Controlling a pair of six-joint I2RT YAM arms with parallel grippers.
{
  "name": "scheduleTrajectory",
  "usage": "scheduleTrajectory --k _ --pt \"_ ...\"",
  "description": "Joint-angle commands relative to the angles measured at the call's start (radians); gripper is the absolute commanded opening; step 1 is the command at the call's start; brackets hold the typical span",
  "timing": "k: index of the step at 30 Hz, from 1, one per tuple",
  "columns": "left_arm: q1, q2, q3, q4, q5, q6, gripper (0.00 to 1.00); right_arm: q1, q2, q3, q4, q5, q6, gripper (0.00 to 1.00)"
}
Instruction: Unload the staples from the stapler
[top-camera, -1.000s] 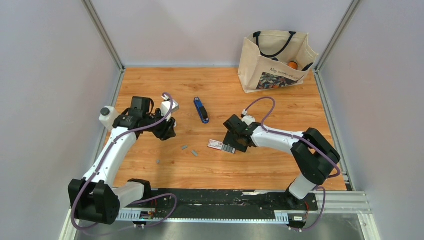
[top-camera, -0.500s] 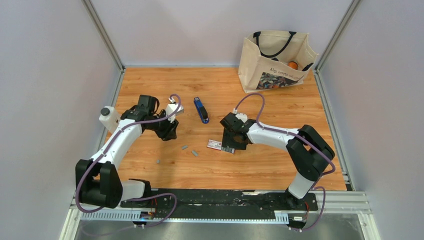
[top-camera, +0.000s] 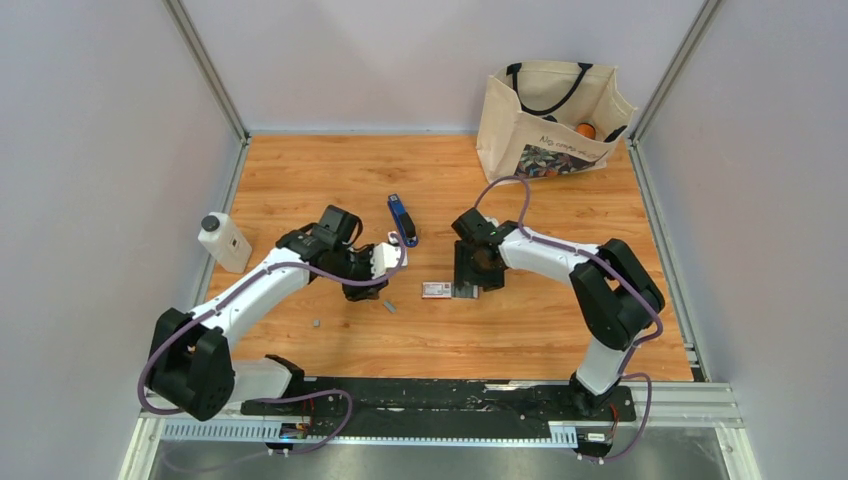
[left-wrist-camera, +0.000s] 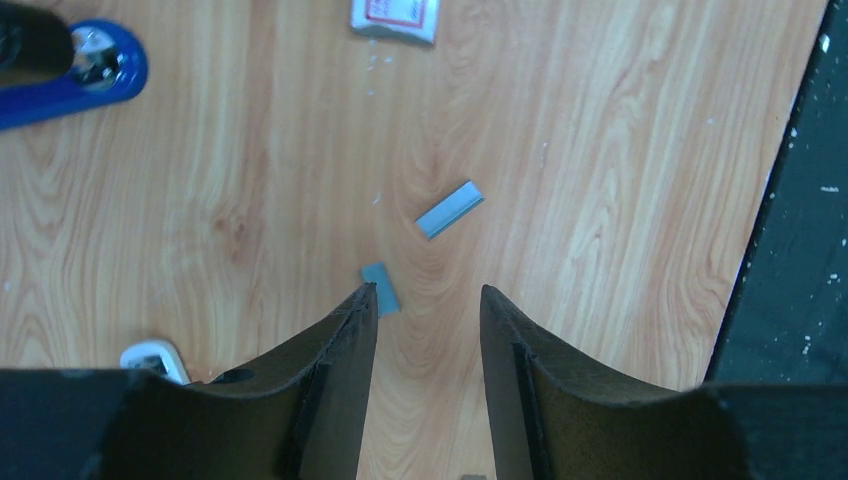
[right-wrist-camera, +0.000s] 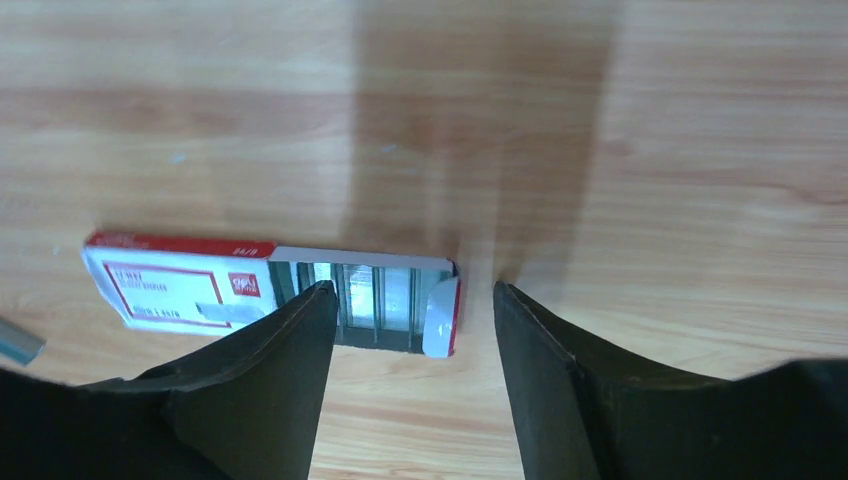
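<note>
Pale lilac walls (top-camera: 400, 60) enclose a wooden tabletop (top-camera: 520, 330) with aluminium corner posts (top-camera: 207, 70).

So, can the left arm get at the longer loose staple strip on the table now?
Probably yes: the open left hand hangs just short of the longer staple strip, with only bare tabletop between them.
</note>
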Motion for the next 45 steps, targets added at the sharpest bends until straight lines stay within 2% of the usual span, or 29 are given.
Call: scheduleTrajectory --k 1,6,12,27,32,39,42,45 --pt "-0.048 0.010 -0.015 0.007 0.017 0.141 0.51 -0.093 -0.070 -0.029 -0.037 -0.008 -0.052 0.67" --pt "-0.100 0.032 -0.041 0.028 -0.003 0.206 0.54 -0.110 -0.083 -0.009 -0.043 -0.051 -0.068 0.70" --pt "-0.160 0.093 -0.016 0.054 -0.048 0.231 0.54 -0.108 -0.084 -0.008 0.005 -0.193 -0.055 0.71" --pt "-0.248 0.127 -0.041 0.117 -0.133 0.284 0.54 -0.139 -0.066 0.043 -0.029 -0.141 -0.031 0.75" --pt "-0.280 0.145 -0.048 0.120 -0.181 0.368 0.54 -0.144 -0.095 0.043 -0.061 -0.118 -0.035 0.76" --pt "-0.303 0.182 -0.036 0.018 -0.147 0.626 0.55 -0.213 -0.180 0.003 -0.072 -0.118 -0.048 0.77" --pt "-0.303 0.199 -0.030 -0.033 -0.147 0.695 0.55 -0.237 -0.155 0.001 -0.052 -0.134 -0.051 0.77" --pt "-0.303 0.211 -0.038 -0.030 -0.149 0.703 0.55 -0.239 -0.112 0.012 -0.030 -0.143 -0.045 0.77"
